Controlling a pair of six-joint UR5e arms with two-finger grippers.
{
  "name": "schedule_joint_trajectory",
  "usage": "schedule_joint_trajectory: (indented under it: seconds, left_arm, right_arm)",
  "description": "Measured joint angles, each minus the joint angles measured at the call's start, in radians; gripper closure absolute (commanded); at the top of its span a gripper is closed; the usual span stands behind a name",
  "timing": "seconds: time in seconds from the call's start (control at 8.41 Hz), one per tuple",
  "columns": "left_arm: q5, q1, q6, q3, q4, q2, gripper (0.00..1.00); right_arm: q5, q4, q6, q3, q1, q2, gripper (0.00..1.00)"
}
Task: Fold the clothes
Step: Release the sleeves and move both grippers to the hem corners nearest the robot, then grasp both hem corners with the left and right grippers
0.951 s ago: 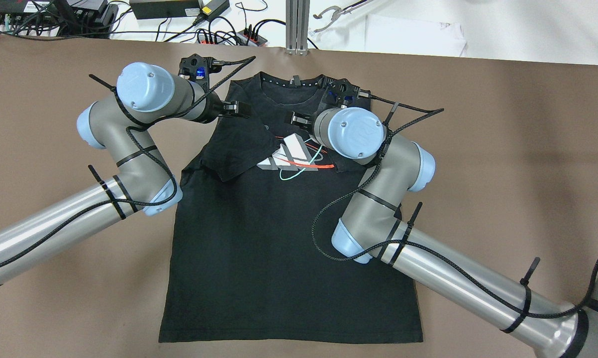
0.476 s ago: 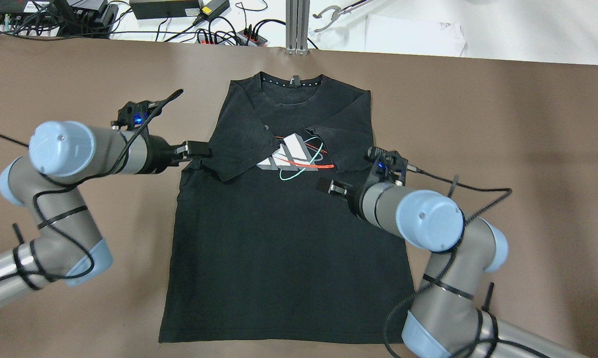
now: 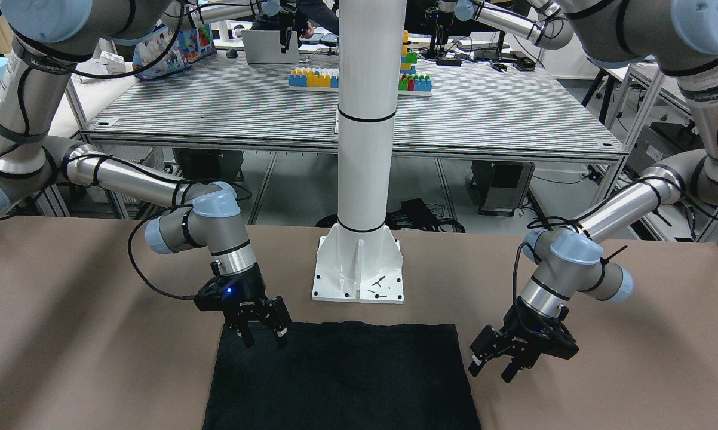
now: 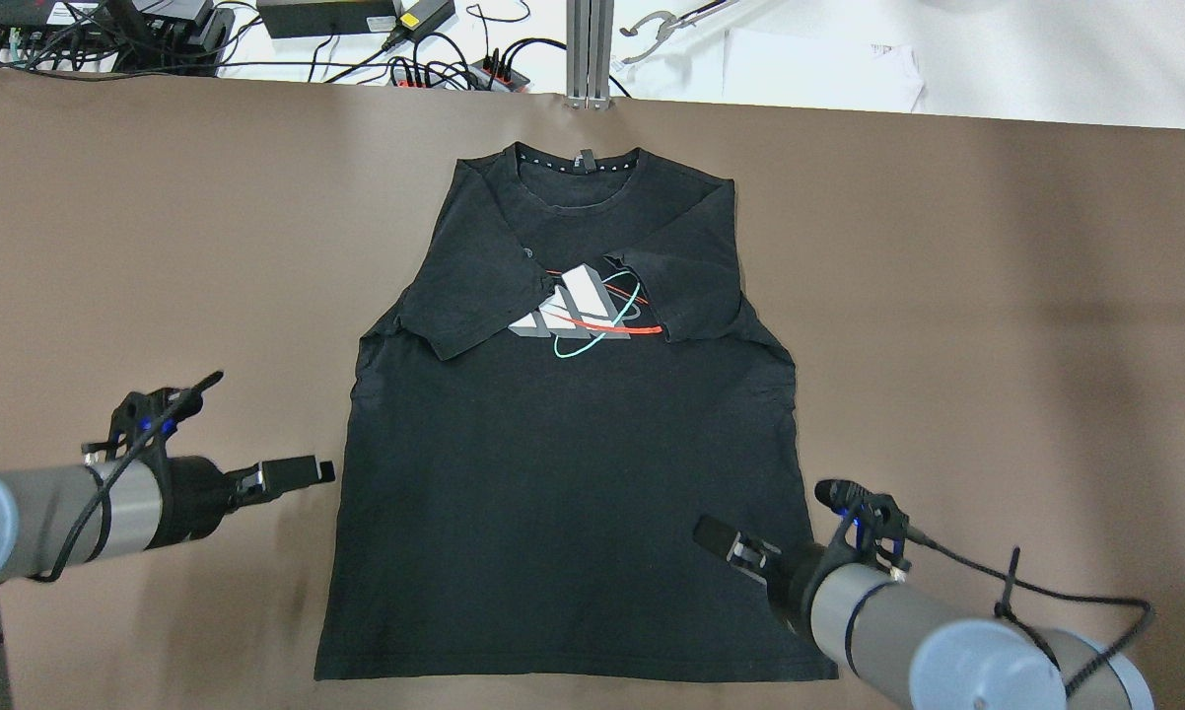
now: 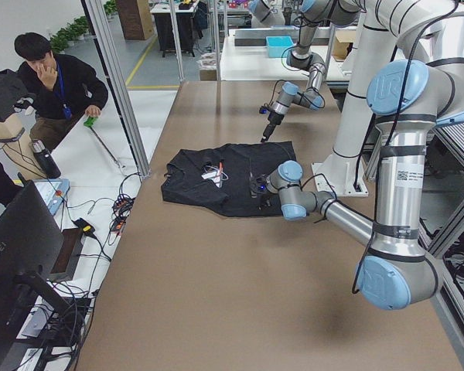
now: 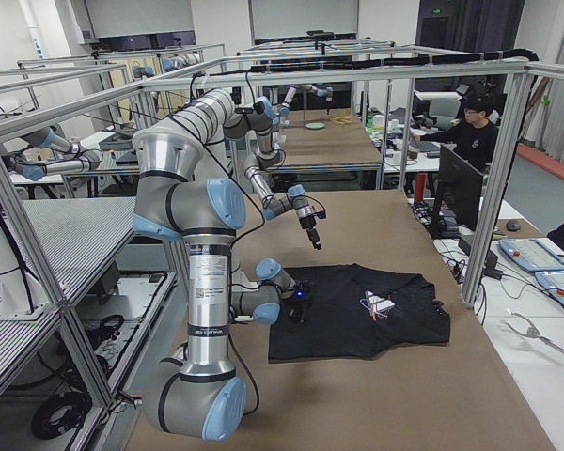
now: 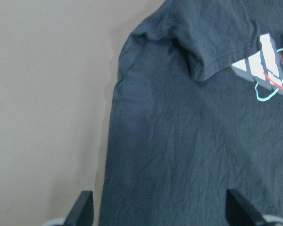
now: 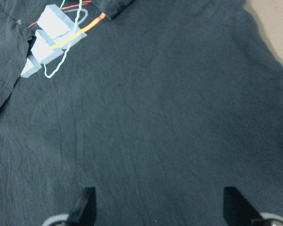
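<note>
You had the black shirt [image 4: 573,444] flat mid-frame, 2 sleeves folded in. Your left gripper [image 4: 318,471] sat lower left beside it, your right gripper [image 4: 708,533] lower right over it, fingers spread wide on both.

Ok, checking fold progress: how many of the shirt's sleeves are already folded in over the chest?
2. On the black shirt, one sleeve is folded in from the overhead view's left, the other sleeve from its right, both ends reaching the chest print.

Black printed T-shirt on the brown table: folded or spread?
Partly folded: the black printed T-shirt has both sleeves turned in over its chest print, body spread flat.
</note>
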Motion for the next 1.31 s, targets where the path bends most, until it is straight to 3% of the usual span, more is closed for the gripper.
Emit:
schedule_joint_trajectory:
  seconds: [0.36,0.59,0.83,0.95,1.19,1.31]
  left_arm:
    - [0.237,0.278,-0.104,-0.037,-0.105,0.159,0.00]
    - [0.427,0.476,-0.188,-0.037,-0.111,0.182,0.00]
    - [0.500,0.552,-0.217,-0.028,-0.107,0.173,0.00]
    - [0.510,0.562,-0.221,-0.018,-0.105,0.164,0.06]
    - [0.530,0.567,-0.222,0.006,-0.103,0.130,0.41]
    - [0.539,0.568,-0.222,0.011,-0.099,0.118,0.43]
  right_arm:
    - [-0.221,0.159,0.086,0.050,-0.240,-0.215,0.06]
    - [-0.271,0.210,0.114,0.045,-0.294,-0.279,0.05]
    - [-0.282,0.221,0.118,0.041,-0.303,-0.288,0.05]
    - [-0.287,0.223,0.118,0.041,-0.304,-0.287,0.06]
    - [-0.293,0.223,0.118,0.040,-0.304,-0.287,0.05]
    - [-0.294,0.224,0.118,0.040,-0.304,-0.286,0.05]
